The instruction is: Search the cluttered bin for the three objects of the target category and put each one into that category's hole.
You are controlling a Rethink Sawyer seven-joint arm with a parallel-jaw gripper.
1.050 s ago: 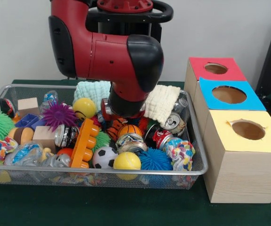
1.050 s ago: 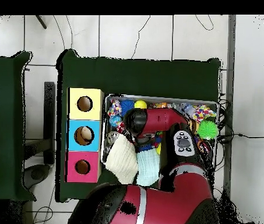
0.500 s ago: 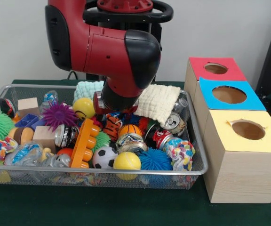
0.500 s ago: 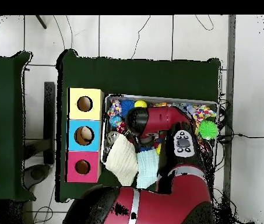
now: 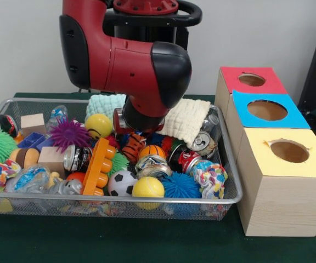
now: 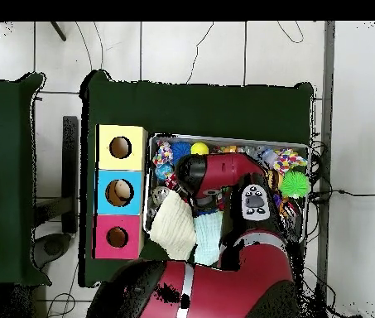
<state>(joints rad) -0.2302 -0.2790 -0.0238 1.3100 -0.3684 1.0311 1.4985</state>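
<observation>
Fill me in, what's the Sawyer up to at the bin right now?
The red and black arm is bent low over the middle of the wire mesh bin, which is packed with balls, cans, cloths and blocks. Its tool is hidden behind the wrist, so a grasp can't be confirmed. The red-topped box, blue-topped box and yellow-topped box stand beside the bin; nothing is at their holes.

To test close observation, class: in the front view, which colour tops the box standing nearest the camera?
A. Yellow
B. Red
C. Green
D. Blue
A: in the row of three boxes beside the wire bin, the yellow-topped box stands nearest the camera, the blue-topped box is behind it, and the red-topped box is farthest back.
</observation>
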